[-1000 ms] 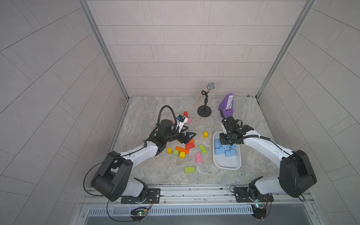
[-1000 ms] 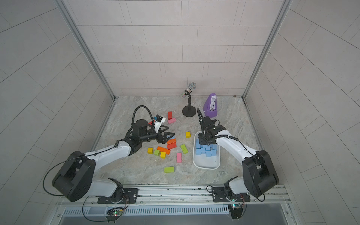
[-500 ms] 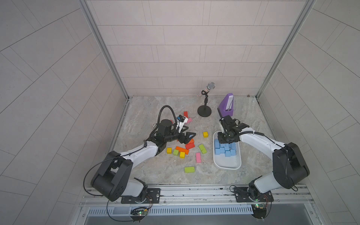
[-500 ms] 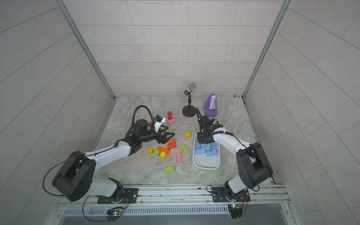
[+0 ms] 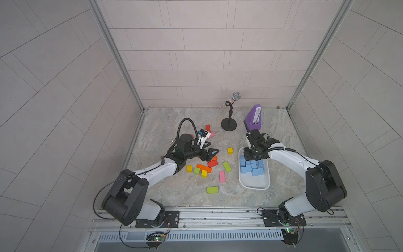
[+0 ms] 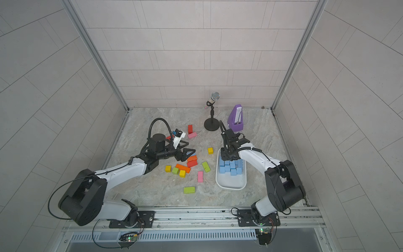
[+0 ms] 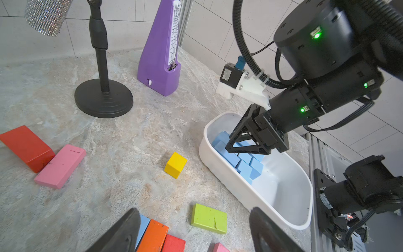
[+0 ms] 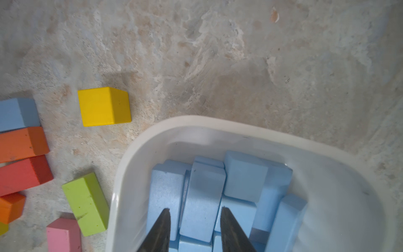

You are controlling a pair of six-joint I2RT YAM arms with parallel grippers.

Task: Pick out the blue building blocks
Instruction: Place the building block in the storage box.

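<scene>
The loose blue brick point(image 7: 142, 227) lay in the cluster at the middle of the table point(image 5: 165, 128), flush against an orange brick point(image 7: 153, 236) with their long sides together. It sat just inside one of my left fingers point(image 7: 124, 229) rather than centred between them, and its long axis ran roughly the way those fingers pointed. That arm was plainly the nearer, and its fingers stood wide apart, holding nothing. The other blue building blocks point(image 5: 251, 168) were heaped in the white tray point(image 8: 135, 152) toward the table's right edge. My right fingers point(image 8: 162, 227) hung over that heap, parted only narrowly astride the topmost blue brick point(image 8: 202, 192). Whether they gripped it or merely flanked it I could not tell.
</scene>
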